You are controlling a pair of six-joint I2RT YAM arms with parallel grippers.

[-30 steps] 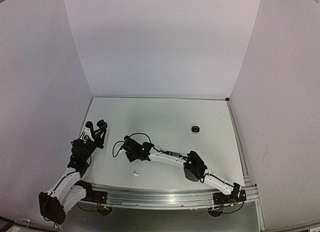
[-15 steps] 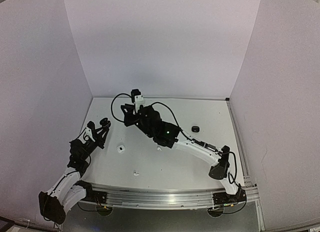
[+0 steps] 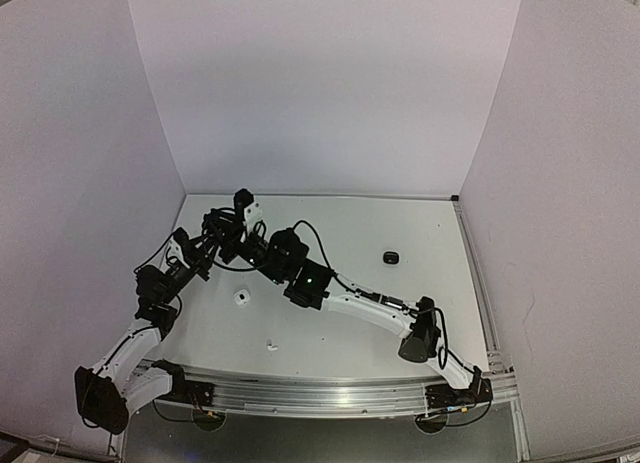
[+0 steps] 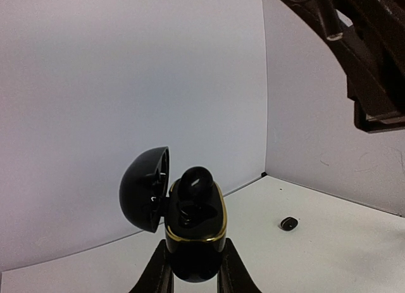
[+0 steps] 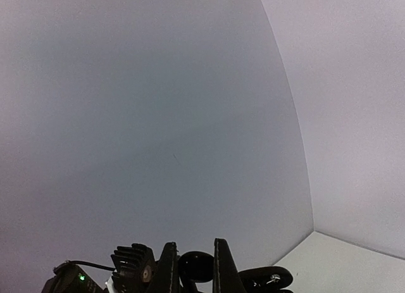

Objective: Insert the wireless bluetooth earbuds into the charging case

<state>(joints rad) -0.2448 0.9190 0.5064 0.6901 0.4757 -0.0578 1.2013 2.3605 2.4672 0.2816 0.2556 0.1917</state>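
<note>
My left gripper (image 4: 193, 274) is shut on an open black charging case (image 4: 193, 233) with a gold rim, held upright, its lid (image 4: 144, 188) swung left. One black earbud (image 4: 196, 182) stands in the case. In the top view the left gripper (image 3: 203, 249) is raised at the table's left. My right gripper (image 3: 217, 228) reaches across and hovers just beyond it. In the right wrist view its fingers (image 5: 168, 271) stand close together with a small black rounded bud (image 5: 196, 266) between them. A tiny white earbud (image 3: 269, 345) lies near the front edge.
A small white rounded piece (image 3: 241, 297) lies on the table left of centre. A small black rounded piece (image 3: 390, 256) lies at the right, also in the left wrist view (image 4: 288, 223). White walls enclose the table (image 3: 330, 323). The right arm (image 3: 350, 305) spans the middle.
The right gripper rose from the table left of centre, uncovering the white piece, then swung left over to the left gripper. The left gripper rose slightly.
</note>
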